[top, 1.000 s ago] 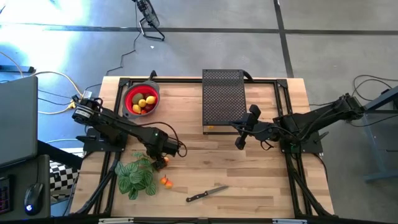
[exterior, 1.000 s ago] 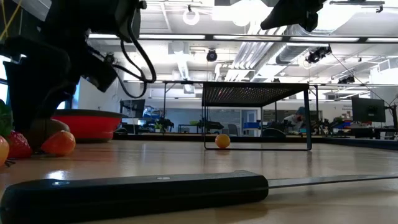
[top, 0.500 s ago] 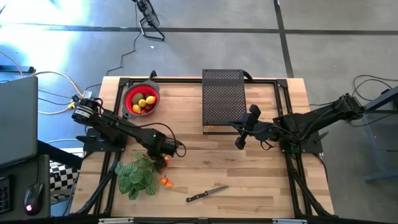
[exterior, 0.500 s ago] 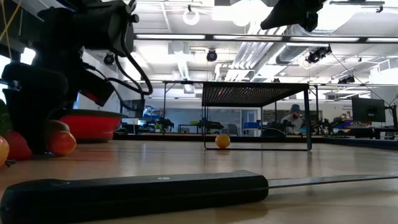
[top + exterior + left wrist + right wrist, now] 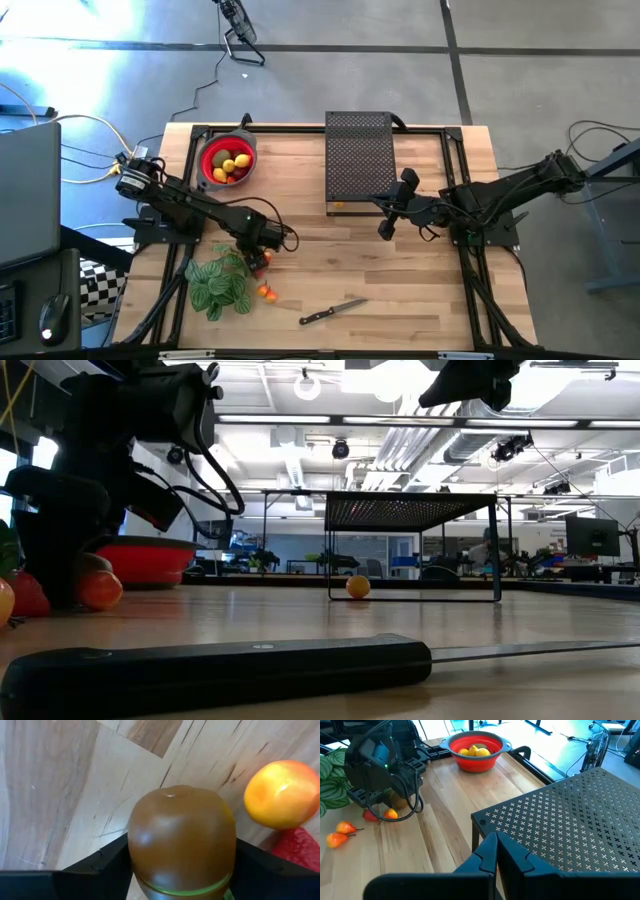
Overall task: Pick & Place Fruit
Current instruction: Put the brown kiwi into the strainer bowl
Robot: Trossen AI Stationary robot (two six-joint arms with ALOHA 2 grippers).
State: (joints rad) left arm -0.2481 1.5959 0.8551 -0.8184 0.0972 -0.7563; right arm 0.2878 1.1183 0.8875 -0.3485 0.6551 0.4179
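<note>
From above, the red round bowl [image 5: 229,160] already holds several yellow and red fruits, while the left gripper [image 5: 259,247] works low beside the green striped plant [image 5: 221,283]. Its wrist view shows the jaws bracketing a smooth brown kiwi [image 5: 182,840] on the table; whether they grip is unclear. The right gripper [image 5: 495,851] waits clenched by the black mesh rack [image 5: 560,820]. Loose pieces remain.

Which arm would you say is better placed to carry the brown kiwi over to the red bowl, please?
The left. Its gripper is already down on the table with a finger on either side of the kiwi, on the red bowl's side. The right gripper is shut and waits by the black mesh rack.
</note>
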